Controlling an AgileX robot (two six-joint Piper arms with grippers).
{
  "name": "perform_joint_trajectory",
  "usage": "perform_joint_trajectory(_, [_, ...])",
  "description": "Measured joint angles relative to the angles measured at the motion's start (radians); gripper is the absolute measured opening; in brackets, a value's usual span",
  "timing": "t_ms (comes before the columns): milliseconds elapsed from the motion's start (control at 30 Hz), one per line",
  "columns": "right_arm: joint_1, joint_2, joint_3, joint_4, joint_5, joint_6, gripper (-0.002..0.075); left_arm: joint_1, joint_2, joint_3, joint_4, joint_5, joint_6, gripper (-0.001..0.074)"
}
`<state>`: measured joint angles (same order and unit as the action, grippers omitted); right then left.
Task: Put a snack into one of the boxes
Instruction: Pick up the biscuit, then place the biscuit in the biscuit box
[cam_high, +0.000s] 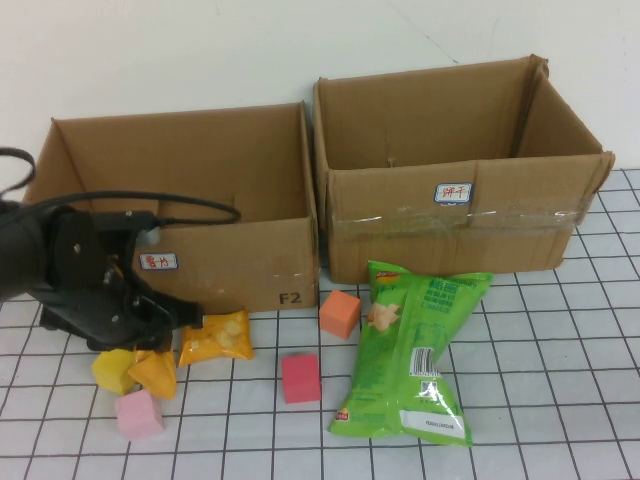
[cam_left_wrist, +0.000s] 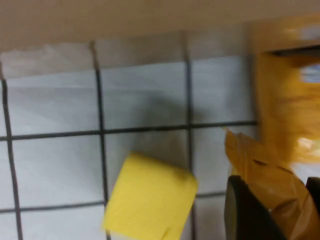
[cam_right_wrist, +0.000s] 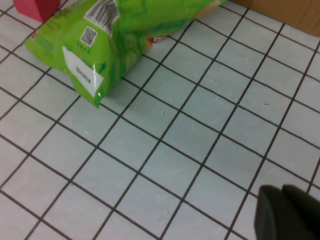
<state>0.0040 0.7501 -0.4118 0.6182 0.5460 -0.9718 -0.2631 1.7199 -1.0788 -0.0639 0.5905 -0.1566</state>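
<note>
Snack packets lie on the counter (cam_high: 560, 400) in front of two cardboard boxes: two small orange packets at the left, one (cam_high: 215, 338) just in front of the left box (cam_high: 230, 200) and one (cam_high: 155, 372) nearer us beside a yellow block (cam_high: 112, 370), and a big green bag (cam_high: 412, 350) in front of the right box (cam_high: 460, 170).

We judge the main risk to be a poor hold. Our left gripper (cam_high: 168, 322) sits low over the orange packets, and in the left wrist view one dark finger (cam_left_wrist: 245, 212) presses against crinkled orange wrapper (cam_left_wrist: 270, 175), with the yellow block just beside it. The gripper looks partly closed around the wrapper's edge, but we cannot tell whether it truly has hold of the packet. If only a thin fold is pinched, the packet could slip out on lifting. The block could also be nudged or caught. The box wall stands close behind, so a low lift may snag the packet on the rim.

Our right gripper (cam_right_wrist: 292, 212) hangs closed and empty over bare counter, near the green bag's sealed end, touching nothing.
</note>
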Motion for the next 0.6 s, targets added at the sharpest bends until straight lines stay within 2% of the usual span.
perform_joint_trajectory(367, [0.000, 0.000, 0.000, 0.004, -0.004, 0.000, -0.0001, -0.043, -0.247, -0.016, -0.133, 0.126, 0.144, 0.0197])
perform_joint_trajectory(467, [0.000, 0.000, 0.000, 0.007, -0.004, 0.000, -0.0001, -0.043, -0.291, -0.068, -0.246, 0.096, 0.214, 0.0197])
perform_joint_trajectory(600, [0.000, 0.000, 0.000, 0.011, -0.004, 0.000, -0.0001, -0.050, -0.292, -0.174, -0.494, -0.002, 0.420, 0.0197])
